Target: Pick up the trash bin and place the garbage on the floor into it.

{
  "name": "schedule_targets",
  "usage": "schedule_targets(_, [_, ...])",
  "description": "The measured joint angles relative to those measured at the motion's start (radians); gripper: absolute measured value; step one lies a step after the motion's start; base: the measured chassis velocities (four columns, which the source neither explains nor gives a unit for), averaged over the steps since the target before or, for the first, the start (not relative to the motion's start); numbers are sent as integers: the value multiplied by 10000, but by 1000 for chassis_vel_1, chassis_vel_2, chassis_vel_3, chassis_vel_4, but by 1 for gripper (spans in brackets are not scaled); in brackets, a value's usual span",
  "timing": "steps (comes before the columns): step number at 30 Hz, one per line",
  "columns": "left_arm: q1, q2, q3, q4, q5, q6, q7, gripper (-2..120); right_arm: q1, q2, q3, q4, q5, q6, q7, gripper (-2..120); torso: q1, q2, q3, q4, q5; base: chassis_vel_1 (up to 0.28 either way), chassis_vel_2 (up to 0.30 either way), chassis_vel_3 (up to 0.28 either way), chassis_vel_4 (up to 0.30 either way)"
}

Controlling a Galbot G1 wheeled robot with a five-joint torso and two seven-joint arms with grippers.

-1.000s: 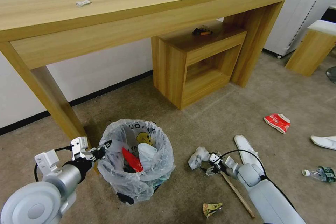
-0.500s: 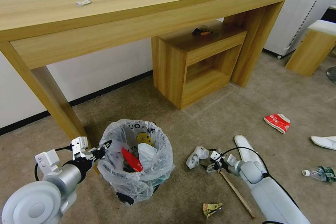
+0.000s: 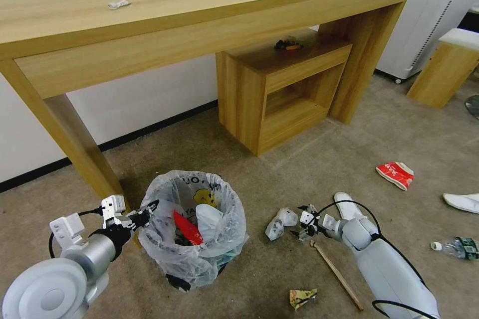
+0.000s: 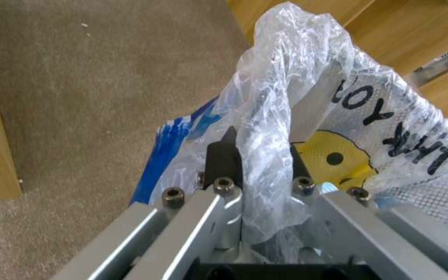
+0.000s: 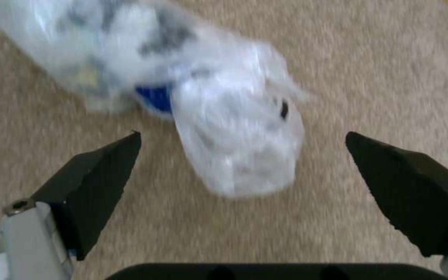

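The trash bin [image 3: 192, 232] stands on the floor [image 3: 319, 159] beside a desk leg. Its white bag [image 4: 307, 89] shows a yellow figure and black letters. My left gripper [image 3: 148, 209] [image 4: 258, 155] is shut on the bin's bagged rim. A red wrapper [image 3: 187, 227] and white paper [image 3: 209, 218] lie inside. My right gripper [image 3: 301, 224] [image 5: 242, 136] hangs open just above the carpet, its fingers straddling a crumpled white clump [image 3: 279, 222] [image 5: 234, 132] without touching it. More garbage lies around: a wooden stick [image 3: 338, 275], a slipper [image 3: 348, 203], a red pack [image 3: 395, 174], a bottle [image 3: 456, 247].
A long wooden desk [image 3: 199, 25] spans the back, with its leg [image 3: 75, 144] close to the bin. A low wooden cabinet [image 3: 279, 89] sits under it. A crumpled green-yellow wrapper [image 3: 302, 297] lies near me and a second slipper [image 3: 461, 202] at the right edge.
My right gripper has moved a little farther from me along the carpet, closing in on the white clump. The left gripper and bin have stayed put.
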State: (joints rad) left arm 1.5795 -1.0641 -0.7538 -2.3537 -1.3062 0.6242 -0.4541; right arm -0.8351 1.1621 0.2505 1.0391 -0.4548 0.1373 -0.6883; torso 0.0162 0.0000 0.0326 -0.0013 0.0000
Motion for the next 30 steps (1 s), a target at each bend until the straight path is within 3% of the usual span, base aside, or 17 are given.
schedule_targets(16, [-47,4,5,60,7,-6,14,3,369,532,-215,-622,-197,53,174,100,0,0,0,-1,0,0,0,0,0])
schedule_targets(23, [-71,11,12,104,8,-9,23,3,420,661,-215,-854,-403,102,125,77,-1,-1,0,-1,0,0,0,0,0])
schedule_targets(26, [-68,26,2,113,4,-10,47,3,472,756,-220,-1013,-518,123,119,61,-1,0,0,-1,0,0,0,0,0])
schedule_targets(30, [-68,34,-17,113,0,-12,50,3,502,798,-215,-1100,-589,149,118,52,-1,0,0,-1,0,0,0,0,0])
